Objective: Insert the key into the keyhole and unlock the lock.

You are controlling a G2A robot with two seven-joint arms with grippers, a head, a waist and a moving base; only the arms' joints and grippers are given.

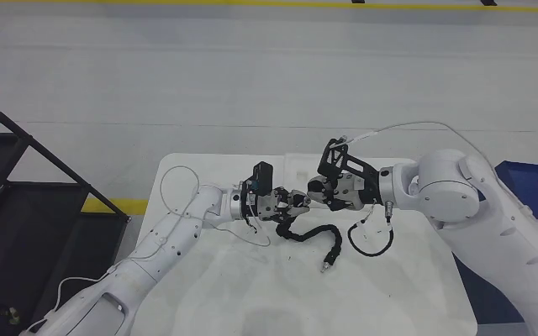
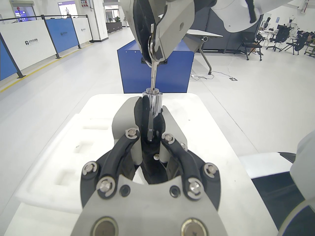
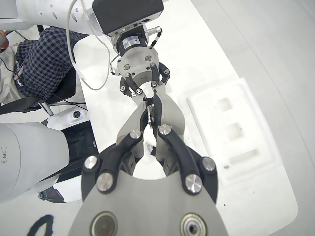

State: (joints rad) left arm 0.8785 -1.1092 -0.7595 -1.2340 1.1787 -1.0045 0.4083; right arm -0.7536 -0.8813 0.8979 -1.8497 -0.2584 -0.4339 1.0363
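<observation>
- The left gripper (image 2: 151, 114) is closed on the lock (image 2: 153, 101). Its two fingers clamp the shiny metal cylinder from both sides, and the cylinder's end stands out past the fingertips.
- The right gripper (image 2: 154, 55) is closed on the key (image 2: 153, 74). It pinches the flat head of the key between its dark pads (image 2: 144, 20).
- In the top view the two grippers meet tip to tip above the middle of the table (image 1: 252, 286). The left gripper (image 1: 282, 204) comes from the left and the right gripper (image 1: 318, 191) from the right.
- The table is white with rounded corners.
- A white foam tray (image 3: 236, 128) with several rectangular hollows lies on the far side of the table.
- A black braided cable (image 1: 315, 233) hangs from the lock down to the table. It curves to the right and nearer, and ends in a small metal tip.
- The key is held in line with the cylinder, and its tip meets the keyhole (image 2: 153, 89) in the cylinder's end face. How deep it sits inside, I cannot tell.
- In the right wrist view the key head (image 3: 150, 114) shows as a thin metal edge between the closed fingers.
</observation>
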